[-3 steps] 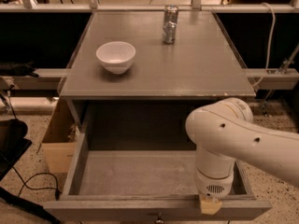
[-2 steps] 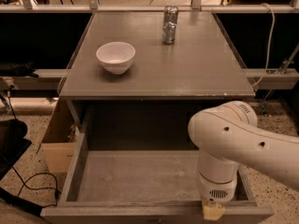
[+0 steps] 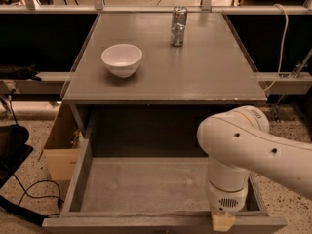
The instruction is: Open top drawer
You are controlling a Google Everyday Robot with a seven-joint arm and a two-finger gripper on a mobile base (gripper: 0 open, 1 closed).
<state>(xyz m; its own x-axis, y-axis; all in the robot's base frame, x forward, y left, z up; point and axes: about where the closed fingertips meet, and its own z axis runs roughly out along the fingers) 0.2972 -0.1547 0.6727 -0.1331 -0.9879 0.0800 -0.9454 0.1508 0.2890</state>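
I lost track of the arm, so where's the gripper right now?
The gripper is at the bottom right of the camera view, down at the front panel of the pulled-out top drawer, below the table that holds the bowl and can.

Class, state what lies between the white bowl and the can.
Bare tabletop, in the camera view; the hand sits at the top drawer, by its front edge.

top drawer [image 3: 146,185]: was grey, the inner floor a paler, mottled grey
table [image 3: 214,72]: was plain flat grey
bowl [image 3: 122,59]: was white
can [image 3: 178,26]: was shiny silver
arm [image 3: 243,145]: was white with small dark dots
gripper [image 3: 223,222]: was cream-yellow, at the top drawer's front edge, right of centre
floor [image 3: 29,130]: was speckled beige
cardboard box [image 3: 59,147]: was tan
cable [image 3: 34,186]: was black
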